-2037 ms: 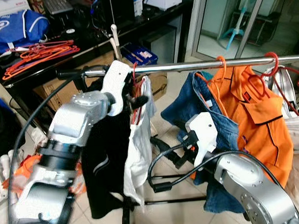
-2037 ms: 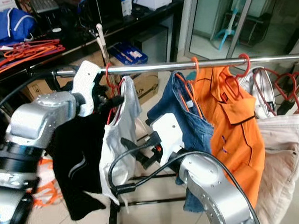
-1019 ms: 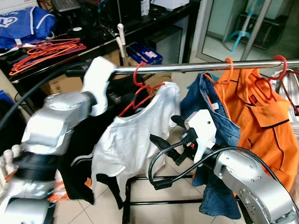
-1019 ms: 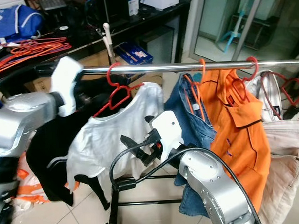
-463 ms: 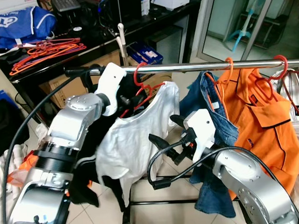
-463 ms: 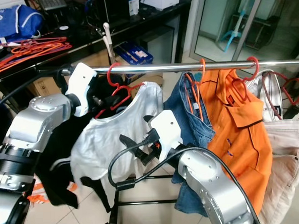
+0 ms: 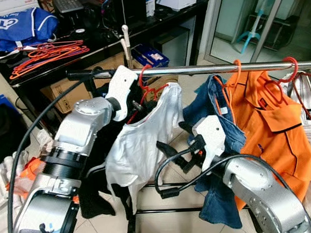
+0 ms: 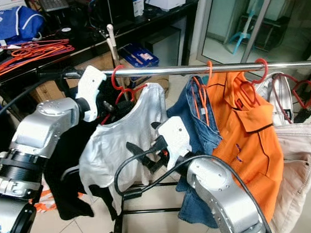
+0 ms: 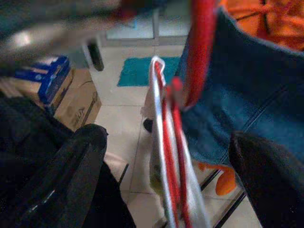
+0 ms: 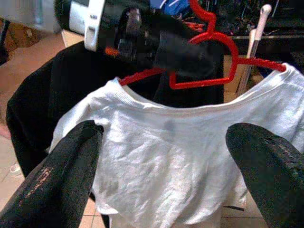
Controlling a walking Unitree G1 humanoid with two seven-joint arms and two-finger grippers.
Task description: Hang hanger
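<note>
You see the red plastic hanger (image 7: 146,88) with its hook already over the shiny metal rail (image 7: 205,69), near the rail's left end. A white T-shirt (image 7: 141,143) hangs on it and spreads down toward the tiled floor (image 8: 164,198).

The left gripper (image 7: 139,106) is up at the hanger's shoulder, just under the rail. In the left wrist view its two black fingers (image 9: 71,175) stand wide apart with the red hanger wire and the shirt edge between them — they do not press on it, so the tool is wide, holding nothing.

The right gripper (image 7: 170,149) is lower, in front of the white shirt approx. at its middle. In the right wrist view its fingers (image 10: 61,175) are also spread wide, one at each side of the shirt, not touching it.

To the right on the same rail hang blue jeans (image 7: 213,134) on an orange hanger, then an orange shirt (image 7: 269,127), then a pale garment at the far right. A black garment (image 8: 70,172) hangs behind the left arm.

Behind the rack there is a dark table (image 7: 65,61) with loose orange and red hangers (image 7: 44,51) and a blue bag (image 7: 20,24) on it.
</note>
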